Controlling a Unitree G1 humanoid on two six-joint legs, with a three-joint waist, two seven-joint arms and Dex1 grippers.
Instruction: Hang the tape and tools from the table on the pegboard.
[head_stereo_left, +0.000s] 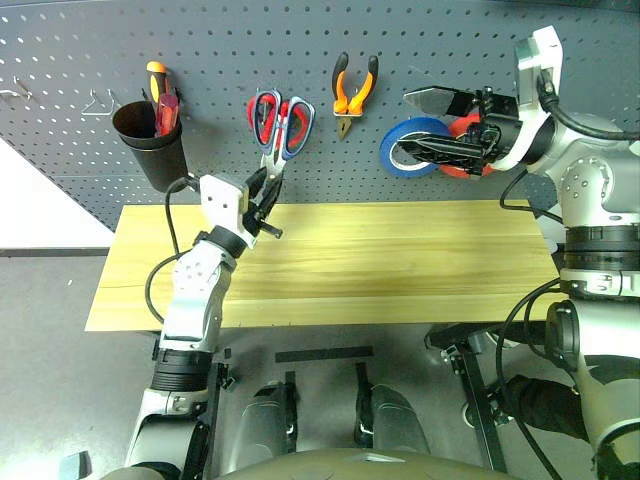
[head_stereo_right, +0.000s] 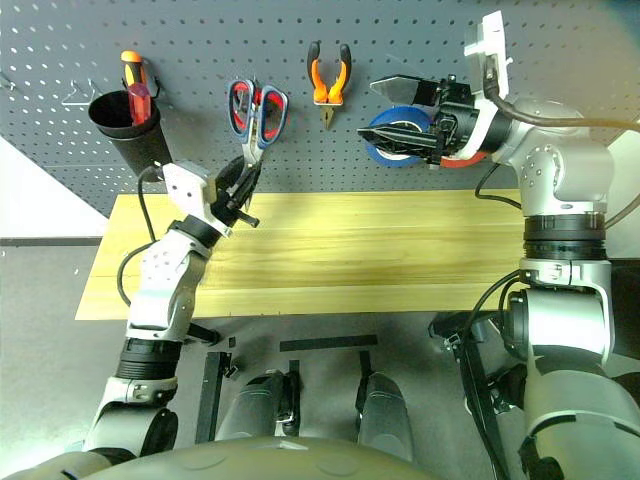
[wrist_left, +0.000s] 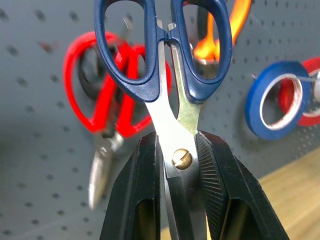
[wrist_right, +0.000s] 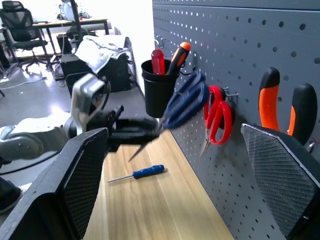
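My left gripper (head_stereo_left: 262, 205) is shut on the steel blades of the blue-handled scissors (wrist_left: 172, 120), near their pivot screw. It holds them handles-up against the pegboard (head_stereo_left: 220, 50), just in front of hanging red scissors (wrist_left: 100, 100). The orange-and-black pliers (head_stereo_left: 355, 92) hang on the board. To their right hangs the blue tape (head_stereo_left: 390, 152). My right gripper (head_stereo_left: 415, 125) is open at the tape, its lower finger crossing the roll's hole. A small blue-handled screwdriver (wrist_right: 144, 172) lies on the table (head_stereo_left: 400, 260) near the left arm.
A black cup (head_stereo_left: 150, 140) at the left of the pegboard holds orange and red-handled screwdrivers (head_stereo_left: 160, 100). A red roll (wrist_left: 305, 95) hangs just beyond the blue tape, behind my right gripper. Bare wire hooks (head_stereo_left: 100, 100) sit left of the cup.
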